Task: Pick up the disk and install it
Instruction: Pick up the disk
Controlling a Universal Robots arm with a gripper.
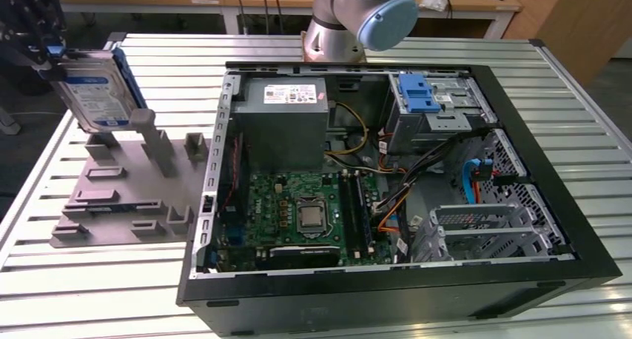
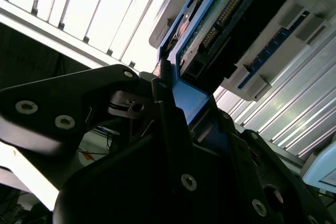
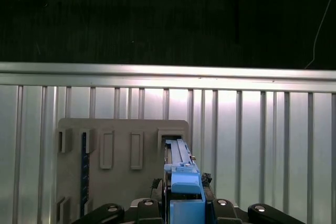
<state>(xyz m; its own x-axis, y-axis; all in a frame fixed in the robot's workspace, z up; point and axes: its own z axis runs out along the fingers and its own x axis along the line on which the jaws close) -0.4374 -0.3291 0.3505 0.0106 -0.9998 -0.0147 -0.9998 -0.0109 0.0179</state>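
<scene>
Slatted metal table [image 1: 99,280], open PC case [image 1: 395,280] waiting; claw [image 1: 52,58] clamped tight on the disk [image 1: 94,91], held over the grey stand [image 1: 109,206], well apart from the case; pickup looks done, install not yet.

The work area contained: one disk [image 1: 99,91], one gripper [image 1: 52,58], one robot arm [image 1: 345,21], one open computer case [image 1: 395,280], one motherboard [image 1: 286,198], one grey metal box [image 1: 286,128], one grey holder plate [image 1: 109,206], one slatted table [image 1: 99,287].
</scene>
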